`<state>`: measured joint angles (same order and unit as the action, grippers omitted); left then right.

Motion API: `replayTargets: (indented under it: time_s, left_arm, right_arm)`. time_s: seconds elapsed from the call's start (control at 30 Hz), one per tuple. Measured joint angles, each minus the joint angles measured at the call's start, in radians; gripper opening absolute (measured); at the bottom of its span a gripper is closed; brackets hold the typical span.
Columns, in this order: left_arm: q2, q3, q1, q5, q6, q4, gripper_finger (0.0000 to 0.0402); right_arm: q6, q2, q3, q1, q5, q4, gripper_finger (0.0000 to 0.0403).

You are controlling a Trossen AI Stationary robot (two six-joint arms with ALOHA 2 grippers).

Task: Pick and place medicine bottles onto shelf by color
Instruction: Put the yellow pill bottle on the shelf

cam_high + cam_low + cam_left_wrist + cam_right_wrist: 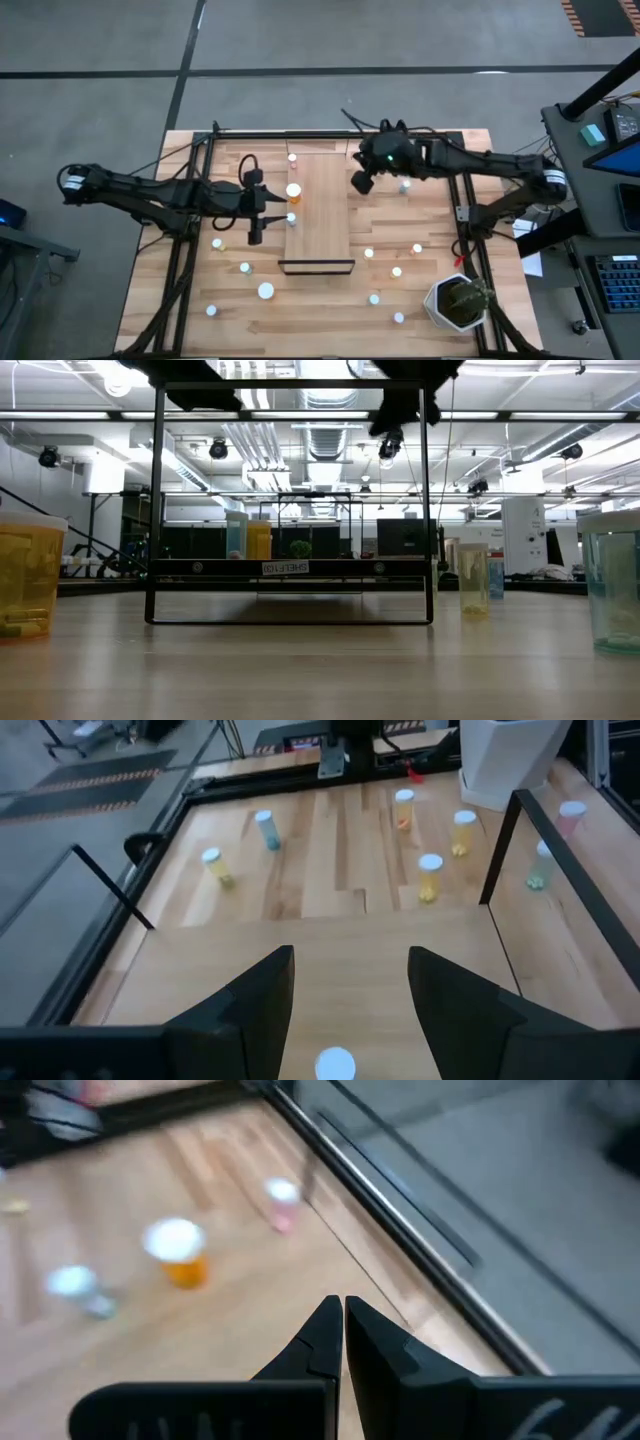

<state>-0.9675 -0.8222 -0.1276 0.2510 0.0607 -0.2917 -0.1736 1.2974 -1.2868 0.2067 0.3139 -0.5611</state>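
Note:
The light-wood shelf (325, 225) lies in the middle of the table, its dark rail (316, 266) at the near end. Three white-capped medicine bottles stand along its left edge: a small one (293, 157), an orange one (293, 190) and another (291, 217). My left gripper (283, 207) hovers open at that left edge; in its wrist view a white cap (335, 1065) shows low between the fingers (255, 1005), apart from them. My right gripper (358, 185) is shut above the shelf's far right edge, holding nothing (342, 1320). Several more bottles stand on the table.
Loose bottles stand left of the shelf (245, 267), (265, 291) and right of it (396, 271), (405, 185). A potted plant (460, 302) sits at the near right corner. Dark frame rails (185, 250) run along both table sides. Big bottles (25, 580), (610, 585) stand close to the low camera.

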Motion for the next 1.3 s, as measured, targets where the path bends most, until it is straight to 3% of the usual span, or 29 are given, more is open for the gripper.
replayTargets:
  time_s: [0.23,0.37,0.53,0.9,1.07,1.3]
  left_arm:
    - [0.039,0.028,0.001,0.001,0.101,0.005,0.0180]
    - [0.072,0.032,0.002,0.018,0.170,0.004,0.0180]
    - [0.130,0.042,0.002,0.019,0.241,0.004,0.0180]
    - [0.232,0.062,0.002,0.020,0.232,-0.050,0.0180]
    - [0.261,0.101,0.002,0.020,0.266,-0.011,0.0180]
    - [0.288,0.109,0.002,0.027,0.286,-0.005,0.0180]
  right_arm:
    - [-0.176,0.069,-0.018,0.148,-0.007,-0.158,0.0009]
    - [-0.220,0.102,-0.020,0.195,-0.077,-0.194,0.0022]
    - [-0.256,0.144,-0.020,0.207,-0.084,-0.211,0.0078]
    - [-0.466,0.233,-0.020,0.222,-0.078,-0.345,0.0225]
    - [-0.494,0.269,-0.019,0.222,-0.032,-0.353,0.0250]
    - [-0.519,0.319,-0.018,0.224,-0.008,-0.346,0.0249]
